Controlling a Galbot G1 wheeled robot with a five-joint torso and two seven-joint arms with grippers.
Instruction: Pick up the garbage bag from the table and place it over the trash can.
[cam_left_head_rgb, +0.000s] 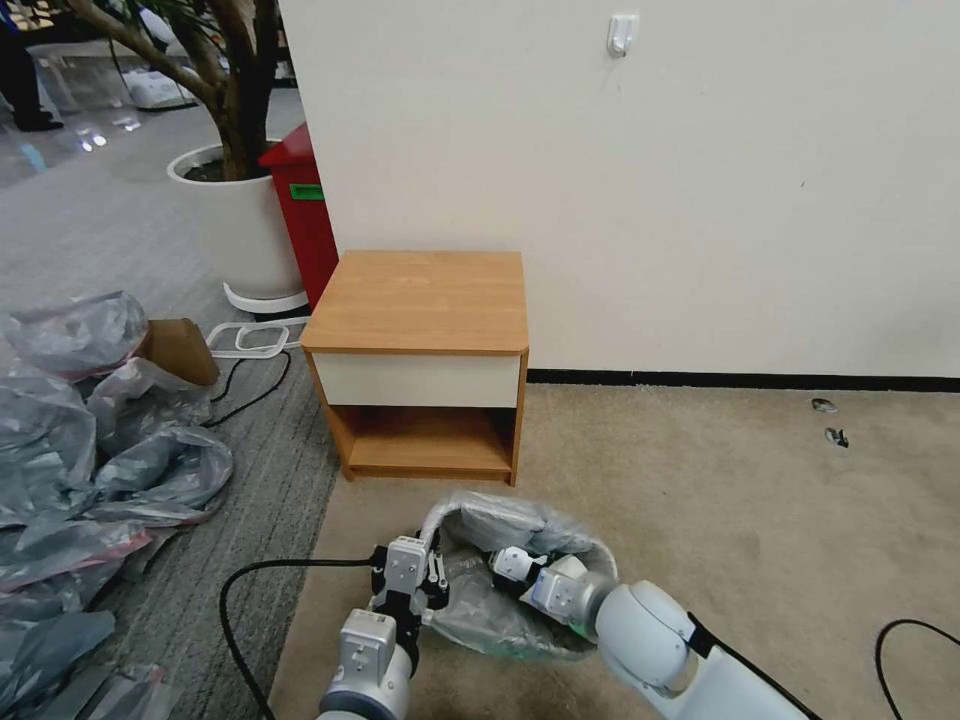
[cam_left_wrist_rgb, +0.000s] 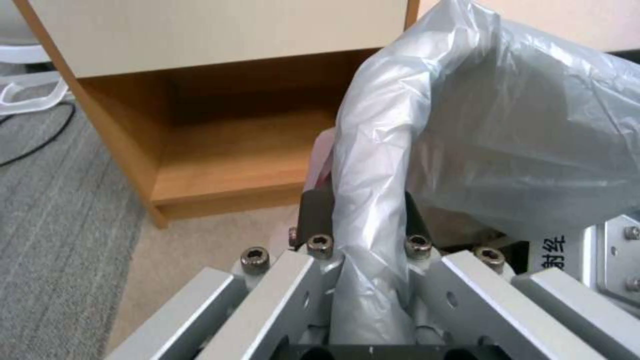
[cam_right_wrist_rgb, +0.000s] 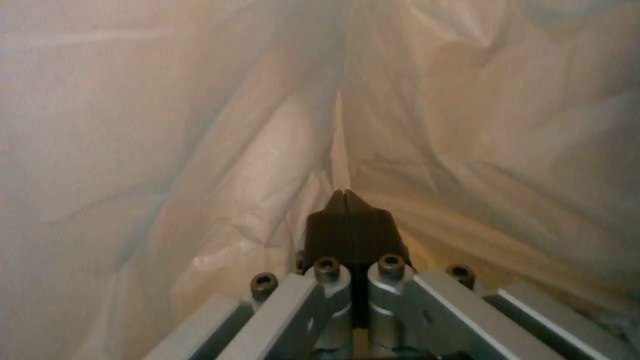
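1. The table stands against the far wall with its orange-brown top bare, so the pick-up half of the job looks finished.
2. The garbage bag is down on the beige carpet just in front of the table, puffed up and draped over what I take to be the trash can; the bin itself is hidden under the plastic.
3. The left gripper sits at the bag's near-left rim. From its wrist camera a rope of bag film runs between its dark fingers, which are clamped on the bunched plastic.
4. The right gripper is plunged inside the bag from the right, pale film all round it, fingertips pinched tight together. Whether a fold is caught between them, I can't tell.
5. Judging by this, we're late in the task: the bag covers the opening, but the rim looks loose and lumpy. Seating the edge round the bin and pulling both arms clear appears to be what's left.
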